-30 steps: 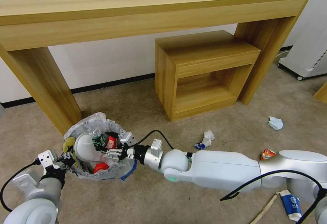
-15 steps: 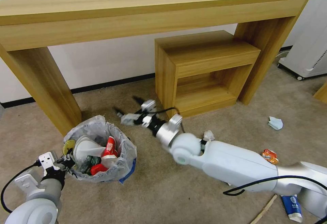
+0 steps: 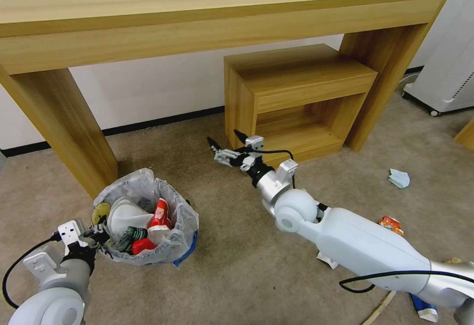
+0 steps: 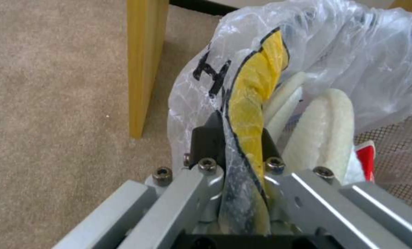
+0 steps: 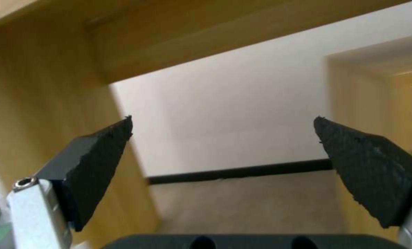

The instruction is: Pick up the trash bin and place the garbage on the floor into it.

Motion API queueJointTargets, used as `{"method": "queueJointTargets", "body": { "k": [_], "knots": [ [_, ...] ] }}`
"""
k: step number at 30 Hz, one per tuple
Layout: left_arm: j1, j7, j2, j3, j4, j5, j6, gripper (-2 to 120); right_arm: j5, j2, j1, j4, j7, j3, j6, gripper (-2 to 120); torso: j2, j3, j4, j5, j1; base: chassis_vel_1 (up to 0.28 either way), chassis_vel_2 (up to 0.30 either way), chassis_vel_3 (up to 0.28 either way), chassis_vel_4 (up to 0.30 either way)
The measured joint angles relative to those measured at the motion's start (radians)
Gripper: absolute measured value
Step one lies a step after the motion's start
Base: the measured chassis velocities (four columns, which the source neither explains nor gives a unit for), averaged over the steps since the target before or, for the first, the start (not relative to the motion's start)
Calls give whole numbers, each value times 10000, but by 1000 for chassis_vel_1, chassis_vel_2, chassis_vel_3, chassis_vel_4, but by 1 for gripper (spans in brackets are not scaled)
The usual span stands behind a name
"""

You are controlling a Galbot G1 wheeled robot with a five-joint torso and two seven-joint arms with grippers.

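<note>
My left gripper (image 3: 98, 233) pinches the trash bin (image 3: 148, 226) by its bag rim while my right gripper (image 3: 225, 146) hangs wide open and empty, so I should swing it back and down toward the red wrapper (image 3: 390, 223) on the floor (image 3: 237, 275) behind it.

The right arm (image 3: 365, 246) hides part of the floor (image 3: 237, 285) and some garbage. A white scrap (image 3: 327, 261) peeks out from under the arm. A blue-white pack (image 3: 423, 309) near the arm is half covered and close to the bottom edge. A stick (image 3: 380, 310) beside the arm runs off that edge. The bag (image 4: 376, 52) blocks most of the bin, and the left gripper (image 4: 240, 152) is partly behind the bag.
</note>
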Motion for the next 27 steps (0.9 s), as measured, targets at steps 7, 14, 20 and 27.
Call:
{"method": "queueJointTargets", "body": {
  "k": [7,14,20,27],
  "knots": [
    [5,63,57,-38,23,80,-21,3,-169,-486,-889,-226,1156,1725,-702,100,0,0,-5,2,0,0,0,0,0],
    [-23,135,40,-13,140,254,-59,3,-670,-1235,-2461,-572,1245,3664,-679,100,0,0,-3,3,0,0,0,0,0],
    [4,166,16,17,169,367,-91,3,-929,-1462,-3533,-594,1151,4645,-567,100,0,0,-2,3,0,0,0,0,0],
    [68,166,17,13,144,373,-103,3,-1443,-1461,-4380,-718,1294,5271,-534,100,0,-1,-3,0,0,-27,-23,-34,-25]
  ]
}}
